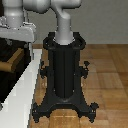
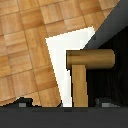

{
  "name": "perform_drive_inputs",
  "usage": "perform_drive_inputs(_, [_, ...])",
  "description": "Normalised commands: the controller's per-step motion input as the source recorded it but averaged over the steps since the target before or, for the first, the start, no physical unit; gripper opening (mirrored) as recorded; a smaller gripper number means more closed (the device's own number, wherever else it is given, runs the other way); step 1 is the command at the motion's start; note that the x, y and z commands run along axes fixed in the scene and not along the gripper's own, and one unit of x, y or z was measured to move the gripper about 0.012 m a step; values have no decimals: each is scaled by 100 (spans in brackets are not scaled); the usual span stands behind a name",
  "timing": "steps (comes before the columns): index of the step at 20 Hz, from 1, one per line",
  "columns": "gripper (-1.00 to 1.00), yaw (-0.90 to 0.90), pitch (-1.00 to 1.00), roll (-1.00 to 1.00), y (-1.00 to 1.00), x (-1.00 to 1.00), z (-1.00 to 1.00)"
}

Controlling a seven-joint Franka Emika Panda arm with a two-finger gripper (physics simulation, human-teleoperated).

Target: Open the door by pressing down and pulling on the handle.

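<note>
Hand (image 1: 17,31) sits at the upper left of the exterior view, over the handle (image 1: 11,65); fingers apart or together, I cannot tell. From the wrist, the handle (image 2: 90,59) fills centre frame, fingertips (image 2: 22,103) just peeking in at the bottom edge. Door (image 1: 7,75) stands at far left, dark panel in its pale frame. By my read, the press hasn't started; pressing and pulling both remain.

Wooden parquet floor (image 1: 107,70), pale grey back wall (image 1: 107,20).
</note>
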Motion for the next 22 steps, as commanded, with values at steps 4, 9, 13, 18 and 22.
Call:
perform_drive_inputs(4, [100,0,0,0,0,75,-50])
perform_drive_inputs(9, [100,0,0,0,0,40,-80])
perform_drive_inputs(13, [100,0,0,0,0,0,0])
perform_drive_inputs(18, [100,0,0,0,0,-60,0])
perform_drive_inputs(22, [100,0,0,0,0,-75,0])
